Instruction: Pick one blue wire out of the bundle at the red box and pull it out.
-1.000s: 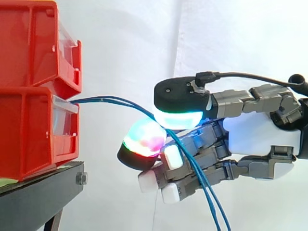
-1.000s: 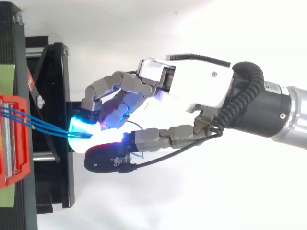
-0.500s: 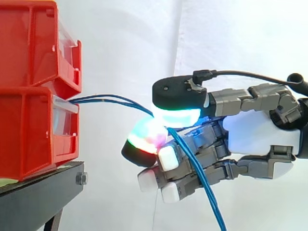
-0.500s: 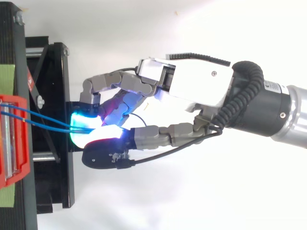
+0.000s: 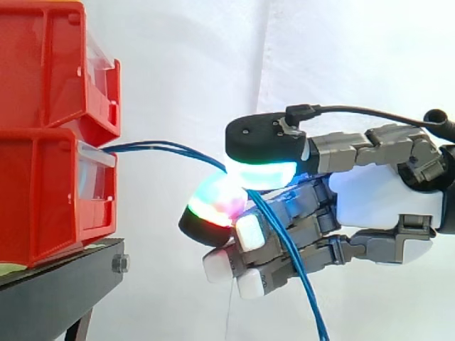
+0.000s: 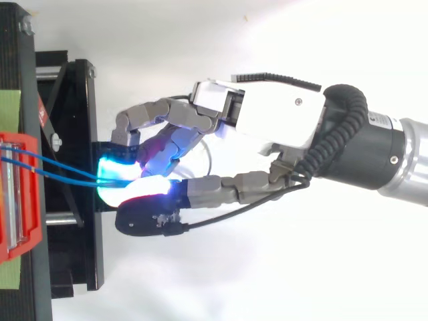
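Where the hand [image 5: 377, 199] pinches the blue wires [image 5: 163, 146], its pads [image 5: 261, 174] hide how many.

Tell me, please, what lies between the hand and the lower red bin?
Only the blue wires span that gap, running through open air from the front of the lower red bin to the hand, which pinches them; the side view shows this.

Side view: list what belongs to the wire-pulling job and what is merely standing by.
Job: hand; blue wires pinched in it; lower red box that the wires come out of.
Standing by: upper red box; black stand; white curtain.
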